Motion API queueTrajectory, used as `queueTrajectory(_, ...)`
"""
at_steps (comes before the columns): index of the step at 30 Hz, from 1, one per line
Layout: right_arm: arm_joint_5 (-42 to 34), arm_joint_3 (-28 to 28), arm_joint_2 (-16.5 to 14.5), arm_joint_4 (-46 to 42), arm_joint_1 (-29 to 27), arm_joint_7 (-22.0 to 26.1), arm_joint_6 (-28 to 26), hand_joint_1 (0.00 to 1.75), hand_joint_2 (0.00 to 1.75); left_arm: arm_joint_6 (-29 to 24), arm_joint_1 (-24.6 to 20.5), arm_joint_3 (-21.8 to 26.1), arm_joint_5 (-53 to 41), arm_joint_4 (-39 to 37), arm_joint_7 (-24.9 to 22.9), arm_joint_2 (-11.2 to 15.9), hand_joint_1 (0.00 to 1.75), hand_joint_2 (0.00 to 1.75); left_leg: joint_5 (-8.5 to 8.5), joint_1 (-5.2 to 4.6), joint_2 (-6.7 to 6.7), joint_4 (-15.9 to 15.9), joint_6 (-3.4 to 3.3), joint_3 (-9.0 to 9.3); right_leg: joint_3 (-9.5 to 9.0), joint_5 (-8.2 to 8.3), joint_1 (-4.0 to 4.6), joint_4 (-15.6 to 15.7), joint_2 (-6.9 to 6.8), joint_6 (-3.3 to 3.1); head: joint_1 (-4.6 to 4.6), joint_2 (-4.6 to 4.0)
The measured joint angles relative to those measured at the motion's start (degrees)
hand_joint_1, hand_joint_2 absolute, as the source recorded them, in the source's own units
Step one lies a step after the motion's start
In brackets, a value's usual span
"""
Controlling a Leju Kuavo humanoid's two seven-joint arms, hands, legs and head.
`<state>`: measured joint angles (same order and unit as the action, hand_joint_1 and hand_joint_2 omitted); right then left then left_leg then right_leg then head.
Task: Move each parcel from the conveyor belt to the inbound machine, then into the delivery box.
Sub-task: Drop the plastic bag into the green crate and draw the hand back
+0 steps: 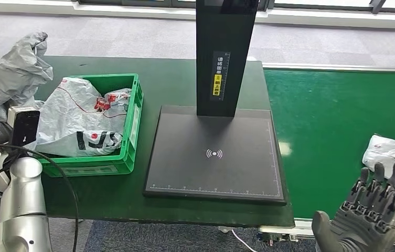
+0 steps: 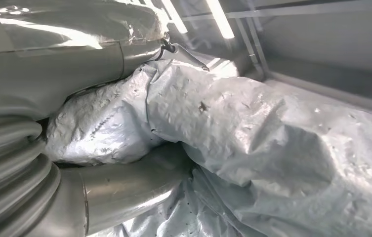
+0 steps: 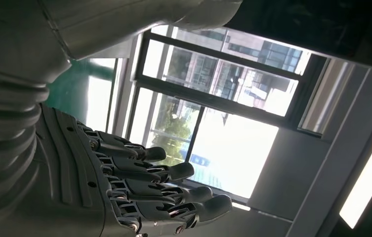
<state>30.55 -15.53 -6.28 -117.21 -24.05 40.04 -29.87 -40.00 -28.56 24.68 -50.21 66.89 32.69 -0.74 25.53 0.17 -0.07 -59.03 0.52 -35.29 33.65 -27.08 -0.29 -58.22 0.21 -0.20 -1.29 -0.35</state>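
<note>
A white parcel [image 1: 394, 155] lies on the green conveyor belt [image 1: 331, 121] at the far right. My right hand [image 1: 371, 210] hovers just in front of it, open with its fingers [image 3: 174, 173] spread and nothing in them. The black inbound machine [image 1: 216, 152] has a bare platform. The green delivery box [image 1: 132, 131] to its left holds grey and white parcels [image 1: 79, 121]. My left arm [image 1: 22, 199] reaches up beside the box. In the left wrist view my left hand [image 2: 100, 192] holds a crumpled grey bag [image 2: 253, 128].
A crumpled grey bag [image 1: 17, 73] is held up in my left hand, left of the box. The machine's black post [image 1: 221, 52] rises behind the platform. Black cables [image 1: 53, 168] loop near my left arm.
</note>
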Motion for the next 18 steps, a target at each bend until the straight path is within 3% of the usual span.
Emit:
queueTrajectory(5,-0.1,0.0,0.0,0.3,0.4,0.0,1.4,0.00,1.75,0.0,-0.5,2.9,2.4,-2.3,-1.5,0.9,1.75,1.75,0.03,-0.01,0.09,0.0,0.02,-0.02,0.03,0.01,0.00,0.0,0.07,0.00,-0.02,0.00)
queueTrajectory(9,0.0,0.0,0.0,0.9,1.2,0.0,2.7,0.00,1.75,0.0,-1.1,4.7,-3.5,-3.5,-4.4,1.3,1.75,1.75,0.02,-0.01,0.01,0.0,0.02,-0.02,0.06,-0.02,0.00,0.0,0.00,0.00,-0.02,0.00)
queueTrajectory(12,0.5,0.0,0.0,1.0,1.4,0.0,3.1,0.00,1.75,1.1,-2.0,4.9,-9.7,-6.9,-9.6,1.5,1.69,1.75,0.02,-0.01,-0.05,0.0,0.02,-0.01,0.04,-0.03,0.00,0.0,-0.05,-0.01,-0.02,0.00)
queueTrajectory(16,1.1,0.0,0.0,1.1,1.6,0.0,4.4,0.00,1.75,6.9,-3.4,4.9,-15.3,-15.3,-17.1,2.0,0.00,1.75,0.00,-0.01,0.01,0.0,0.04,0.00,0.03,0.00,0.00,0.0,0.00,-0.01,-0.01,0.01)
queueTrajectory(18,1.1,0.0,0.0,1.2,2.1,0.0,5.3,0.00,1.75,8.8,-3.5,4.8,-14.9,-19.0,-17.6,2.0,0.00,0.87,-0.01,-0.01,0.09,0.0,0.06,0.00,0.06,0.02,0.00,0.0,0.08,-0.01,-0.01,0.00)
